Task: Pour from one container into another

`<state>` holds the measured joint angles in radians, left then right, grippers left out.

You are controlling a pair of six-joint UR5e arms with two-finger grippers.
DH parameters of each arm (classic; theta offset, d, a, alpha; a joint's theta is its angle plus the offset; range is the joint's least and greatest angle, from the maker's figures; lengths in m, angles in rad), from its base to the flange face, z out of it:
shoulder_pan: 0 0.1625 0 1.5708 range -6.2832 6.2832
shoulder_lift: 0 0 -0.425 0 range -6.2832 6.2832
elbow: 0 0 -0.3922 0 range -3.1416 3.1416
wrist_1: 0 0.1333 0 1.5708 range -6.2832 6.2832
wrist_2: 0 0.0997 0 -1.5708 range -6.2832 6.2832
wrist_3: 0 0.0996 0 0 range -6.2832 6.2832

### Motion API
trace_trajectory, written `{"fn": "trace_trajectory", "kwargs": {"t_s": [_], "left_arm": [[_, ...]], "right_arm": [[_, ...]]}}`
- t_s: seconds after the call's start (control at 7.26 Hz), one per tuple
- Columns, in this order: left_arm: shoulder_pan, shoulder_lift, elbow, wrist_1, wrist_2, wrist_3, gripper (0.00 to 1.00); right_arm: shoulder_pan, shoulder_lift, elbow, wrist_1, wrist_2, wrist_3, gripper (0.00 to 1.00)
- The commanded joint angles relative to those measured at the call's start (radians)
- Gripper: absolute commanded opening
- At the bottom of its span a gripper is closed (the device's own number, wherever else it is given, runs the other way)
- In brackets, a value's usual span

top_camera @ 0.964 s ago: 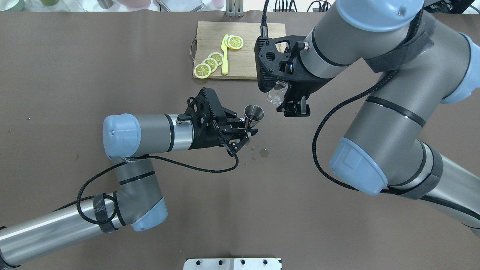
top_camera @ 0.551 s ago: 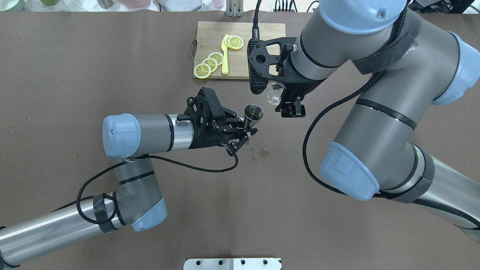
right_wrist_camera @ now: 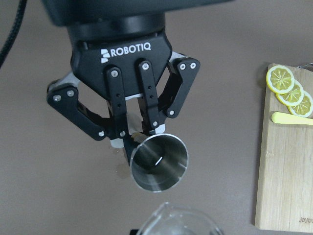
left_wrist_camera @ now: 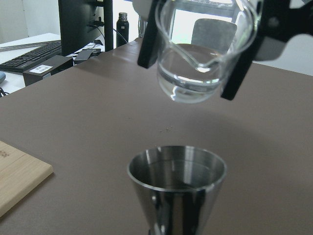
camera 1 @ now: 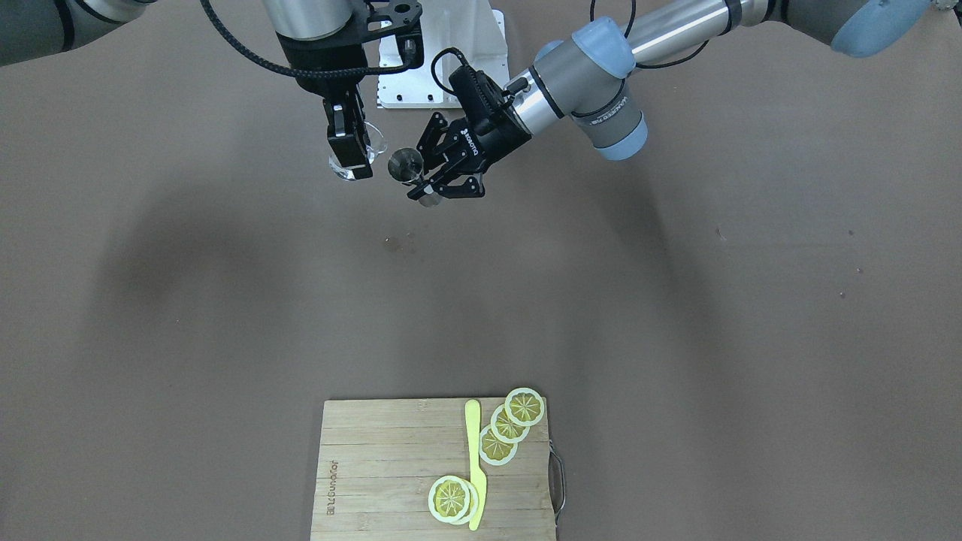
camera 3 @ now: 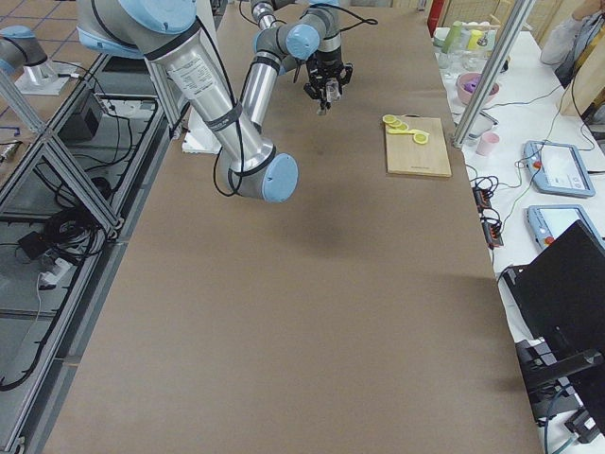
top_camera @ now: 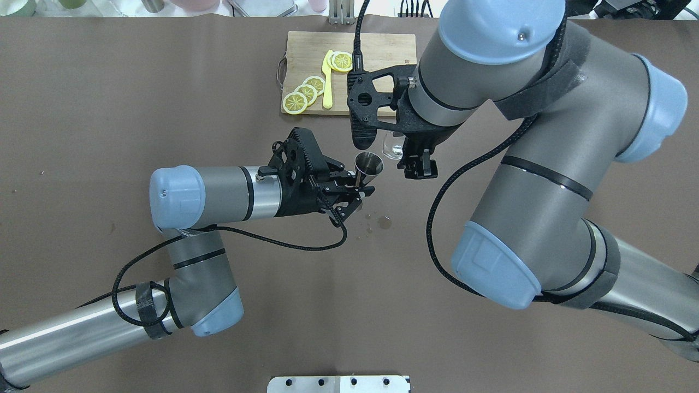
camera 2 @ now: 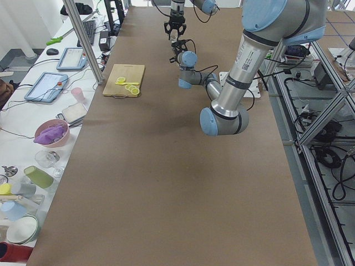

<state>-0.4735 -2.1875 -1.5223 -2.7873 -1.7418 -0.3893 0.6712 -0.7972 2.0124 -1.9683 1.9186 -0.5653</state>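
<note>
A steel cone-shaped jigger (top_camera: 369, 164) is held above the table, my left gripper (top_camera: 357, 187) shut on its lower part. Its mouth (right_wrist_camera: 159, 162) faces up. In the left wrist view the jigger (left_wrist_camera: 176, 181) sits at the bottom, with a clear glass beaker (left_wrist_camera: 195, 63) holding a little clear liquid hanging above and just beyond it. My right gripper (top_camera: 418, 164) is shut on that beaker (top_camera: 392, 144), fingers (left_wrist_camera: 149, 44) on either side. From the front, the beaker (camera 1: 375, 141) and jigger (camera 1: 406, 164) are close together but apart.
A wooden cutting board (top_camera: 371, 46) at the far side carries lemon slices (top_camera: 306, 93) and a yellow knife (top_camera: 327, 82). Small wet spots (top_camera: 385, 221) lie on the brown table below the jigger. A metal mount plate (top_camera: 338, 383) sits at the near edge.
The right arm has carried the beaker leftward and closer to the jigger. The left arm and jigger have stayed still.
</note>
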Motion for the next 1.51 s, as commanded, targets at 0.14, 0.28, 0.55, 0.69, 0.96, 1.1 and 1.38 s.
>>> {"fn": "trace_trajectory", "kwargs": {"t_s": [0.14, 0.28, 0.55, 0.69, 0.96, 1.1, 1.38], "left_arm": [[0.009, 0.000, -0.001, -0.001, 0.002, -0.005, 0.00], [0.009, 0.002, -0.002, -0.003, 0.002, -0.002, 0.00], [0.009, 0.002, -0.002, -0.001, 0.002, -0.002, 0.00], [0.009, 0.000, -0.001, 0.000, 0.002, -0.002, 0.00], [0.009, 0.000, -0.001, 0.000, 0.002, -0.002, 0.00], [0.009, 0.000, -0.001, 0.000, 0.001, -0.005, 0.00], [0.010, 0.000, -0.001, 0.002, 0.001, -0.005, 0.00]], "right_arm": [[-0.031, 0.030, 0.000, -0.067, -0.058, -0.051, 0.00], [-0.039, 0.033, 0.002, -0.084, -0.076, -0.080, 0.00], [-0.045, 0.050, 0.003, -0.133, -0.101, -0.143, 0.00], [-0.045, 0.056, 0.003, -0.150, -0.107, -0.171, 0.00], [-0.048, 0.078, 0.002, -0.190, -0.131, -0.214, 0.00], [-0.056, 0.087, -0.001, -0.190, -0.133, -0.214, 0.00], [-0.073, 0.108, -0.020, -0.192, -0.142, -0.214, 0.00]]}}
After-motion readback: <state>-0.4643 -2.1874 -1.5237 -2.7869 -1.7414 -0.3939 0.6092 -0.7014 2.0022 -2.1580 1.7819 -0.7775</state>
